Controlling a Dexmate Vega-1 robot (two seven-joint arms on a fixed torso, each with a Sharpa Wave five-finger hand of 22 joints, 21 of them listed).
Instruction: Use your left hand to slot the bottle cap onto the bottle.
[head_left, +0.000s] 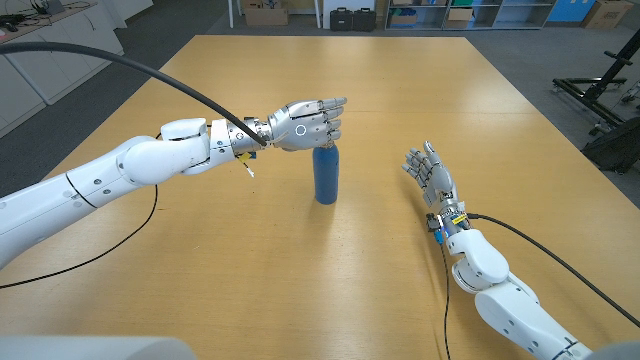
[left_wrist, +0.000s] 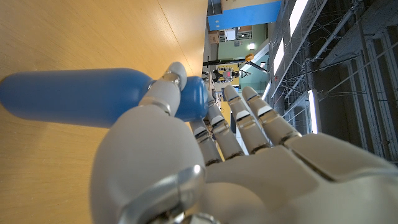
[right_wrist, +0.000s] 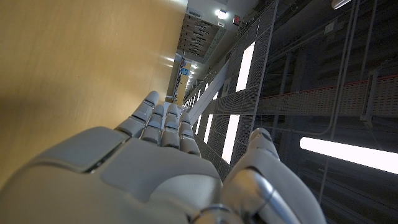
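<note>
**One cap, poised at the bottle's mouth**

The left hand (head_left: 305, 124) hangs directly over the upright blue bottle (head_left: 326, 175) near the middle of the wooden table (head_left: 350, 270). In the left wrist view, thumb and a finger pinch the blue bottle cap (left_wrist: 194, 98) right at the bottle's top. Whether the cap is already seated or merely touching the neck is hard to tell, since the thumb covers the join.

To do this step well, I judge the hand should keep the cap level and centred on the neck, press straight down along the bottle's axis, and avoid any sideways push. The bottle is tall, narrow and unsupported, so it could tip. Release only once the cap sits squarely.

The right hand (head_left: 430, 173) waits well apart above the table, holding nothing, fingers extended and slightly spread.

Smooth, pale wood offers little grip to the bottle's base. Behind the table lie grey floor and shelves with boxes (head_left: 400, 14).
</note>
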